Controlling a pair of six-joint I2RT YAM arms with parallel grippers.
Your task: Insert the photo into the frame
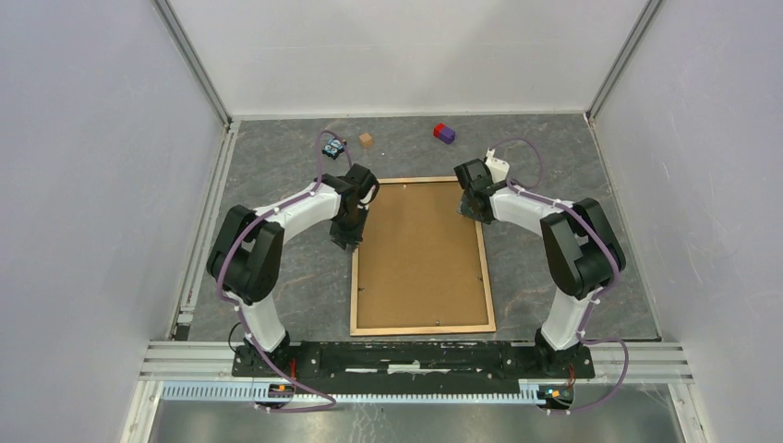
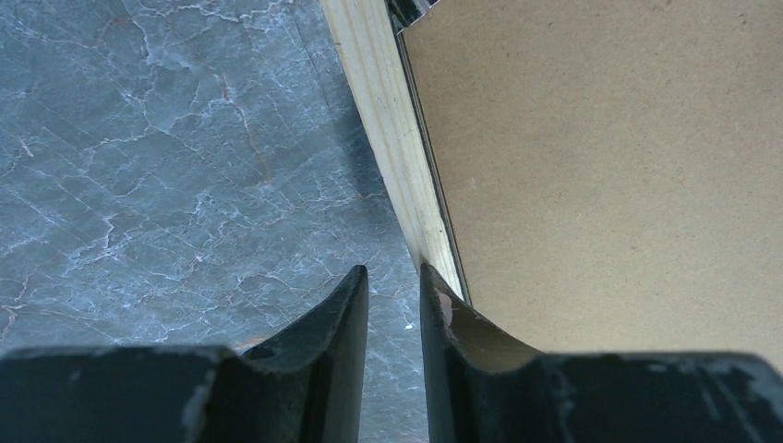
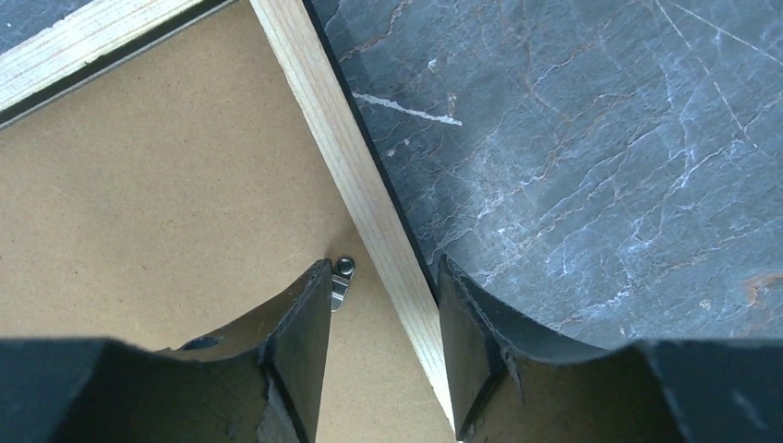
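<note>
Left pincer (image 2: 392,270) narrow, empty, frame (image 2: 383,120) rail beneath its right finger; right pincer (image 3: 383,266) half-wide, astride opposite rail, not gripping.

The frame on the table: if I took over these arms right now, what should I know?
Left fingers: narrowly apart at the frame's left rail, gripping nothing.
Right fingers: open, straddling its right rail.
Frame: flat on the table, back up; backing board already in.
Photo: not visible; possibly under the board, cannot tell.
Left: confirm the photo is in, then secure the board.
</note>
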